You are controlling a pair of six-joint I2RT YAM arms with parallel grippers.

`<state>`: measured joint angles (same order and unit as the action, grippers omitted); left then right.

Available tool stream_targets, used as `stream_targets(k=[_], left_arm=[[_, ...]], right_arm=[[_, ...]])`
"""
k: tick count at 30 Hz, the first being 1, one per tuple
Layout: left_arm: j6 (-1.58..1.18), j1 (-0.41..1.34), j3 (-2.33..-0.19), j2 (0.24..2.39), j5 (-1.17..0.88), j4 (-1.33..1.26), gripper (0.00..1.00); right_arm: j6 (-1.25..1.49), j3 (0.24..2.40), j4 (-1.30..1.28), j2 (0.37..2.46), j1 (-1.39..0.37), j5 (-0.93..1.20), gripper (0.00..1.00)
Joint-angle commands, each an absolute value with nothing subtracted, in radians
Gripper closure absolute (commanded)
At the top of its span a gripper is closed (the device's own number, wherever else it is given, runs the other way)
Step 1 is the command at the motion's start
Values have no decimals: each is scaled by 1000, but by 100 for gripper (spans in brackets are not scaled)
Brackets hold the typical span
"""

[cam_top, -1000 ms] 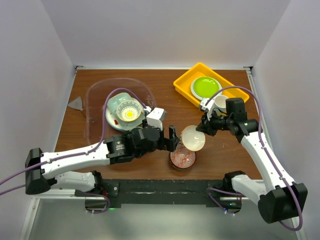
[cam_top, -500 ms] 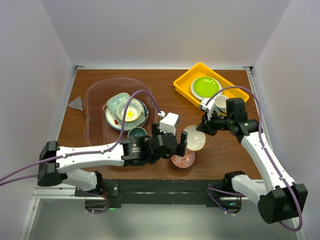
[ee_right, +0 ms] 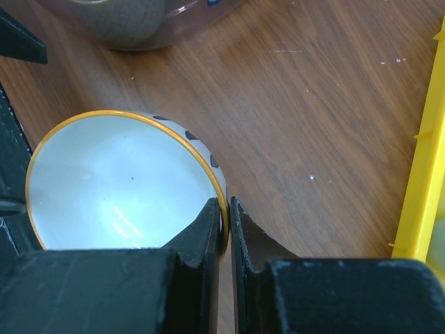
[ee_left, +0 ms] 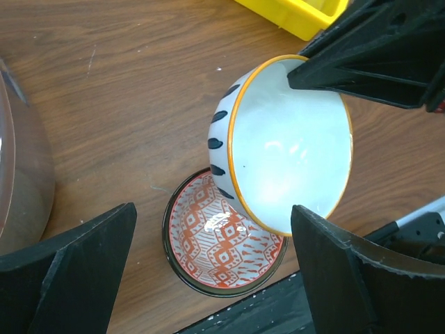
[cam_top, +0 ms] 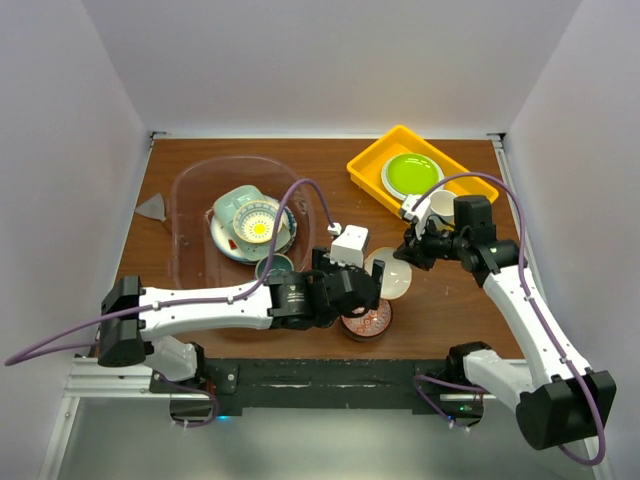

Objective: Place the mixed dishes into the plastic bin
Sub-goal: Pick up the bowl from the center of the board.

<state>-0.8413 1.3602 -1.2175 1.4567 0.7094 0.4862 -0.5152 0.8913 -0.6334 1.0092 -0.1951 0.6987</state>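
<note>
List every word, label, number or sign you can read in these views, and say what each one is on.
No text is readable in any view.
Plate in the bin: dark marks round the rim, possibly lettering, too small to read.
White bowl: dark dashes and an orange rim only, no text.
Red bowl: a geometric pattern only, no text.

The left gripper has shifted slightly right, towards the white bowl held by the right gripper, uncovering a teal mug leftward.
</note>
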Motion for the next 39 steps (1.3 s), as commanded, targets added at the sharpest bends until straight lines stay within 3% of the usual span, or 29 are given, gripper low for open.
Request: stream_targets(k=[1,4,7,10,11,14,16,20,22,23,25,26,28,29,31,32,39], left_arm=[[-922,1365,-1295,1502,795,540,3],[-930,1365,-1308,1526,813,532,8],[-936,1364,-1350,1575,859,543,21],[-960,1362,-1436,1658,914,659,45],[-969,1361,-1462,1701,945,691,64],[-986,1359,-1549,1771,989,801,89],[-988,1361,-1588,1789,1005,840,100],[-966,1359,-1591,1770,1043,845,100],[-922,1356,-1574,1743,1052,807,100],[-893,1350,-1540,1706,1046,778,100],[-792,1336,-1494,1655,1023,660,100],[-755,1316,-1439,1599,979,616,100],[-663,1287,-1381,1539,930,492,100],[-635,1249,-1329,1482,866,456,100],[-583,1191,-1296,1435,792,402,100],[-571,1175,-1276,1398,775,399,100],[-470,1063,-1262,1284,706,400,100]], right_arm=[[-497,891,-580,982,-189,724,100],[-495,890,-580,979,-189,726,100],[-495,890,-578,977,-189,726,100],[-494,888,-577,973,-187,724,100],[-494,888,-577,974,-186,724,100],[-494,888,-577,969,-187,727,100],[-494,888,-577,968,-186,736,100],[-503,890,-587,954,-183,764,100],[-508,888,-589,945,-183,776,88],[-508,888,-589,937,-181,779,71],[-508,888,-589,933,-179,785,54],[-509,888,-591,931,-178,791,40],[-514,891,-595,923,-172,799,27],[-515,893,-600,917,-170,808,15],[-517,896,-600,905,-163,810,5],[-515,896,-600,900,-153,811,2],[-518,897,-603,890,-135,822,2]])
